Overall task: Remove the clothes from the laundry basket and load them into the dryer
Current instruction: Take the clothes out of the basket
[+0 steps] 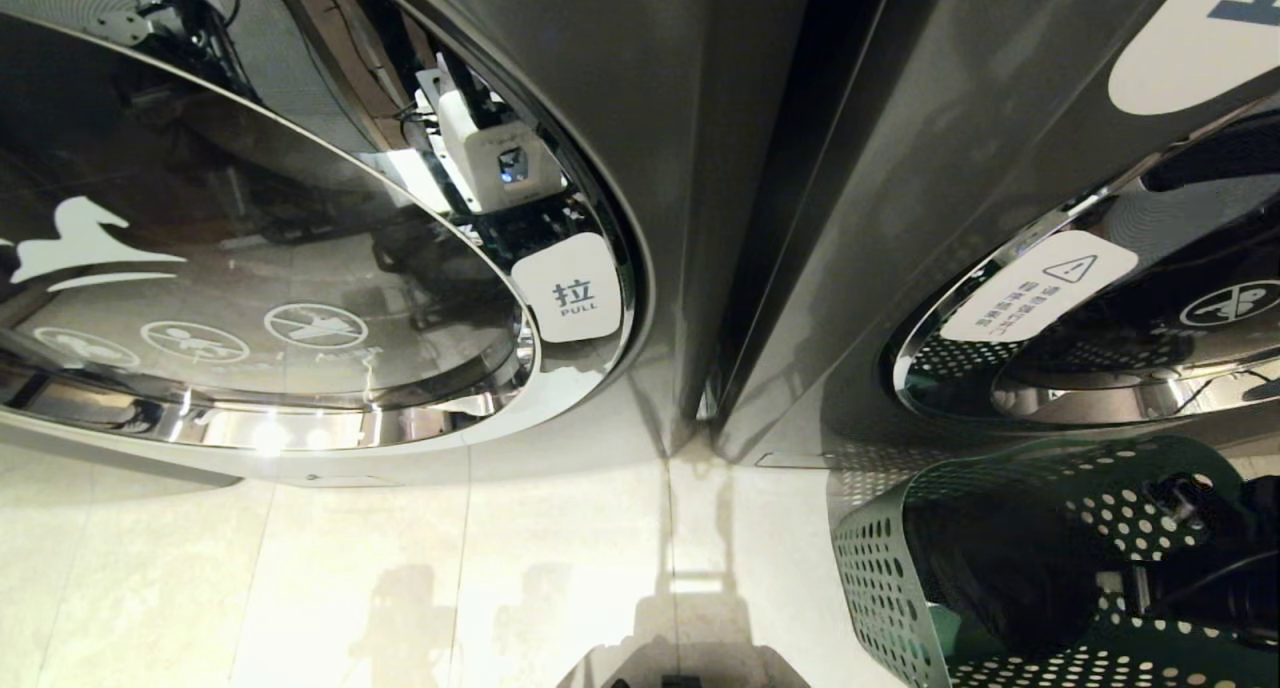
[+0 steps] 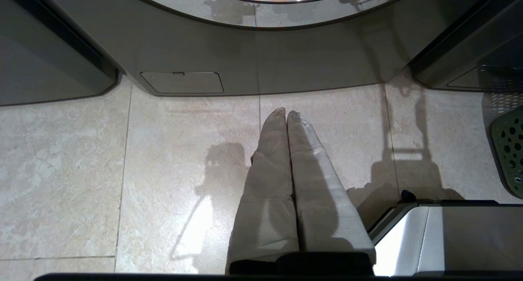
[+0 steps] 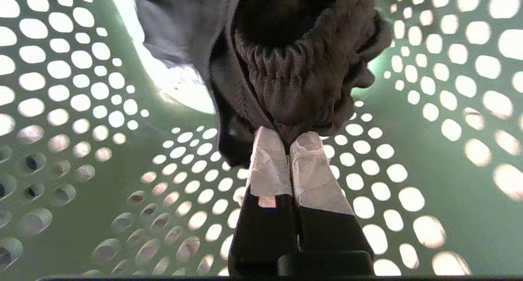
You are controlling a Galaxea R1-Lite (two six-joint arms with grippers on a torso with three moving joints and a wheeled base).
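Pale tiled floor (image 1: pixel 400 558) ran under 2 grey machines. Left dryer door (image 1: pixel 250 268) carried white tag (image 1: pixel 573 288) reading "拉 PULL"; right machine bore warning sticker (image 1: pixel 1040 283), text unreadable. Green perforated laundry basket (image 1: pixel 880 568) stood at right. Right hand (image 3: pixel 289 144) inside basket, clenched on dark elastic-waisted garment (image 3: pixel 286 68). Left hand (image 2: pixel 287 114) clenched empty above floor.

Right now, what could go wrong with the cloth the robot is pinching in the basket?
1. The right gripper pinches only a small bunched edge of the dark cloth, so it might slip out on the way up.
2. The hanging cloth could snag on the green basket and tug it along.
3. The dryer door with the pull label looks closed, so there may be nowhere to put the cloth yet.

The left gripper hangs over the floor.
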